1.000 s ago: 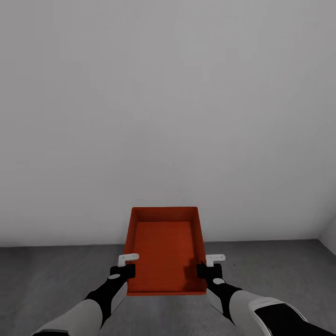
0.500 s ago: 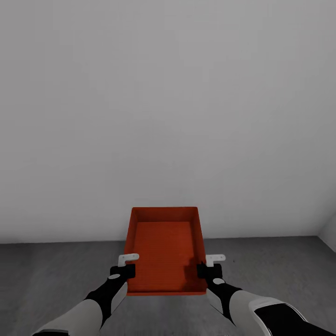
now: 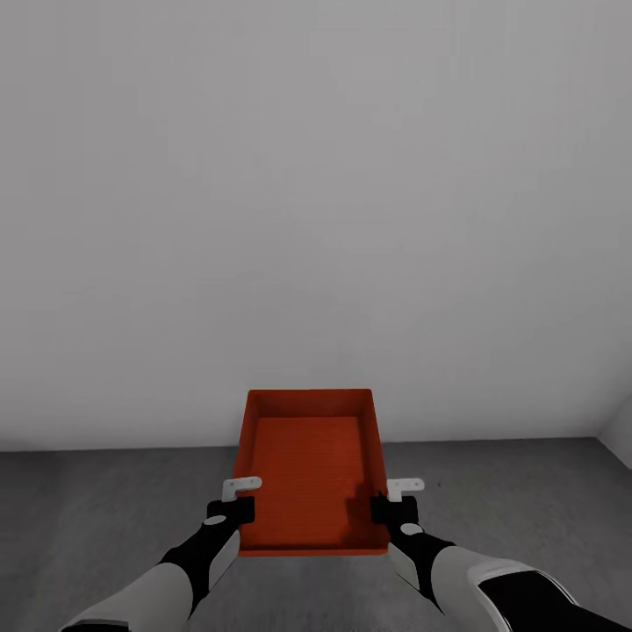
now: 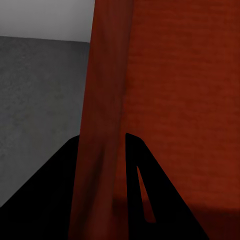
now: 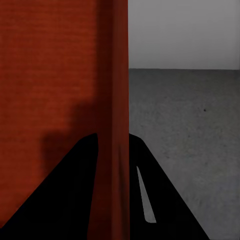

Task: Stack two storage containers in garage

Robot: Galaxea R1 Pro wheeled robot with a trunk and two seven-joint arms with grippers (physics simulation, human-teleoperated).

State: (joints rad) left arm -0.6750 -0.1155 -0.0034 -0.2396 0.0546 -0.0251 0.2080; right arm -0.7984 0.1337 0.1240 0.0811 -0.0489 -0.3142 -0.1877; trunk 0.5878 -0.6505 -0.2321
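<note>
Gripping red container (image 3: pixel 309 470) walls, both pincers, over grey concrete floor (image 3: pixel 88 500), pale wall (image 3: pixel 316 193)

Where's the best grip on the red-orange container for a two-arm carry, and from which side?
The two long side walls, near the end closest to the robot. The storage container is lidless with thin upright walls, so each gripper can straddle a rim: left gripper on the left wall, right gripper on the right wall, one finger inside and one outside, as the wrist views show. Opposed grips should help keep it level.
</note>
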